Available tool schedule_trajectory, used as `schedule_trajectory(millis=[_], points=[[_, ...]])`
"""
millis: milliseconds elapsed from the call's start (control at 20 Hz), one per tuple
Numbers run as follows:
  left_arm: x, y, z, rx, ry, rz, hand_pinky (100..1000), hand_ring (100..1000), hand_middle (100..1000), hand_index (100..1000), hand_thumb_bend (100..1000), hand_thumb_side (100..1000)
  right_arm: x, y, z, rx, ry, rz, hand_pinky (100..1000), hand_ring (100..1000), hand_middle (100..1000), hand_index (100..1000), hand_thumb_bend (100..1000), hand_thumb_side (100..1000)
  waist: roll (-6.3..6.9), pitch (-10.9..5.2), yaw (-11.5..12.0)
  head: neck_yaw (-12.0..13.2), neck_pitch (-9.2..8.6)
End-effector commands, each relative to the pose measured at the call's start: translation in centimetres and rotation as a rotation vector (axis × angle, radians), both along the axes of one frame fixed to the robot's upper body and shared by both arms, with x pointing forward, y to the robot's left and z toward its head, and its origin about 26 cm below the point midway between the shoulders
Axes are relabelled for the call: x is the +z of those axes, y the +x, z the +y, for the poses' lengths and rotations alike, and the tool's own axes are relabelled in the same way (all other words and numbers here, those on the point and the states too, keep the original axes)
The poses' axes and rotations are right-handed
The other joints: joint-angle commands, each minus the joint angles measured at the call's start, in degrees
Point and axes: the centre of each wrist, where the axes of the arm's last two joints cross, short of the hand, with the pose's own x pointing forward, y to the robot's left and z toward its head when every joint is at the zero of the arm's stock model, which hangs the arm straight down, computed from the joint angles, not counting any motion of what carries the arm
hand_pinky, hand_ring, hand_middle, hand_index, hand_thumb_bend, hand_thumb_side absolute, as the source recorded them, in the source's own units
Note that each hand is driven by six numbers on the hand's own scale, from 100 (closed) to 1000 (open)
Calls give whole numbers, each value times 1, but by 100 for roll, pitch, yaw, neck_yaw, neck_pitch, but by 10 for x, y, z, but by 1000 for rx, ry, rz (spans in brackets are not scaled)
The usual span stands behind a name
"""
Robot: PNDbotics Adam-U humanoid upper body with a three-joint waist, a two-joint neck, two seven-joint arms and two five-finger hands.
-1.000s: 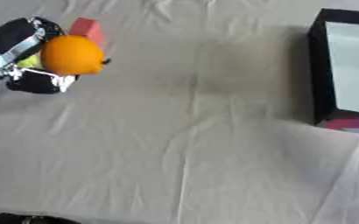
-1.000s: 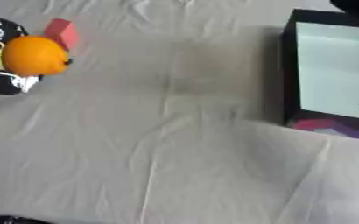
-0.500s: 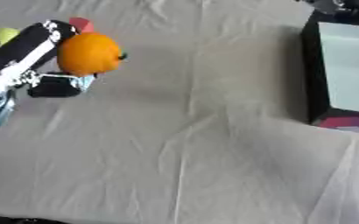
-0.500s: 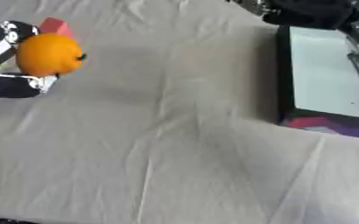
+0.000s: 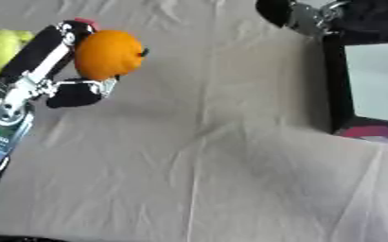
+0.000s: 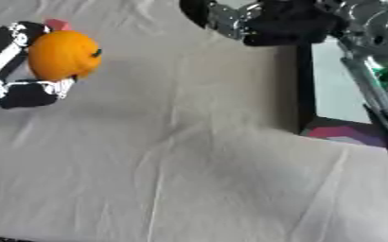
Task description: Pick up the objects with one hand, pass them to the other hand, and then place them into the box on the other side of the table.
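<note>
Fingers and thumb of your left hand (image 5: 52, 71) are wrapped round the orange (image 5: 108, 54): through the left eye you see long black fingers lying over its far side and the thumb tucked below it, so the fruit sits lifted off the cloth-covered table (image 5: 206, 179) at the upper left. Just behind those fingers a yellow-green object (image 5: 3, 45) lies on the cloth, and a bit of a red object (image 5: 85, 21) peeks out above the fingertips. At the right edge stands the box (image 5: 371, 85), black-walled with a pale inside and a pink patch at its near corner, well apart from the orange. Your right hand only shows as a dark and silver shape at the top, beside the box's far corner. Through the right eye you get more of your right hand (image 6: 276, 21): it hovers over the cloth just left of the box's far end, holding nothing, with its fingers stretched out wide open.
</note>
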Motion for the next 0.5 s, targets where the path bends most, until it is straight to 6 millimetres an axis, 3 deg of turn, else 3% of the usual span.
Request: schedule_trajectory(millis=[50,500], points=[[6,0,-6,-20,-24,-42,687,629,551,555,100,238,5,0,8,17,-33,-21,929,837,865,922,409,595,-67,-207,8,-26,34],[-6,2,-17,-75,-128,-53,688,624,547,555,100,269,-8,15,31,27,-142,-26,935,850,868,919,426,566,-92,-224,33,-56,34]])
